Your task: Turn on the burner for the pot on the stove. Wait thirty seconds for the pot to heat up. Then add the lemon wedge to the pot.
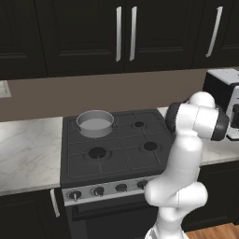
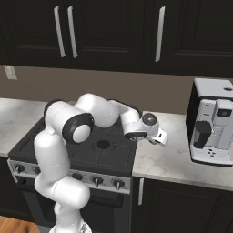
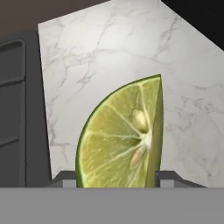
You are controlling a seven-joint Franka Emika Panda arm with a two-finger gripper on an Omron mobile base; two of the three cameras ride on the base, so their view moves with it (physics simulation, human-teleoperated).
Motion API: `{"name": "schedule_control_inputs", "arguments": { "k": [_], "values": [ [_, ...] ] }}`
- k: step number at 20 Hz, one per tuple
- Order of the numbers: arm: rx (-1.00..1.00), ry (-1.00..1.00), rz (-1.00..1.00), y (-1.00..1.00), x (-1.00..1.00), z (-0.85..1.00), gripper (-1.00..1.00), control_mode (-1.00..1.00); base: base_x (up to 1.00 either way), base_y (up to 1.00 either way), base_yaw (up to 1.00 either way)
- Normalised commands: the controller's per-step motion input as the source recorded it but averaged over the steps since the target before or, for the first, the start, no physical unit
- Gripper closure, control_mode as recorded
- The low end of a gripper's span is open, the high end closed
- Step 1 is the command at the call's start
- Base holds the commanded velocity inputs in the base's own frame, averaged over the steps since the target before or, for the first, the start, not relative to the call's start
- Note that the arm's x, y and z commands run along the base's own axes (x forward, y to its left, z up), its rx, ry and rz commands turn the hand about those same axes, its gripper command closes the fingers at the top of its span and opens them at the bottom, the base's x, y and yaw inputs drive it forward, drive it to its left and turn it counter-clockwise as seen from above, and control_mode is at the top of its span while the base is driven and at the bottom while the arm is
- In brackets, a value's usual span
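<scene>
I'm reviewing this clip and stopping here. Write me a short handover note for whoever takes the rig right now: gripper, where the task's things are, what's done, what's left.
Gripper: low over the marble counter right of the stove, fingers closed on the lemon wedge.
Pot: on the stove's back-left burner, nothing visible inside.
Done: wedge gripped and lifted. Whether the burner is on cannot be told; no flame shows.
Left: carry the wedge across the stove, drop it in the pot.
</scene>
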Motion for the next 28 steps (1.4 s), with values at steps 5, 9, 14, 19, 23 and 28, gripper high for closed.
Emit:
{"name": "schedule_control_inputs", "arguments": {
  "k": [5,9,14,19,23,28],
  "values": [
    [0.03,0.0,0.0,0.08,-0.3,0.74,1.0,-1.0,0.0,0.0,0.0],
    [0.01,0.0,0.0,0.11,-0.5,0.8,1.0,-1.0,0.0,0.0,0.0],
    [0.0,0.0,0.0,0.17,-0.55,0.63,1.0,-1.0,0.0,0.0,0.0],
    [0.0,-0.04,0.03,0.23,-0.83,0.35,1.0,-1.0,0.0,0.0,0.0],
    [0.0,-0.05,0.03,0.37,-0.77,0.35,1.0,-1.0,0.0,0.0,0.0],
    [0.03,0.0,0.0,0.52,-0.57,0.34,1.0,-1.0,0.0,0.0,0.0]
  ]
}}
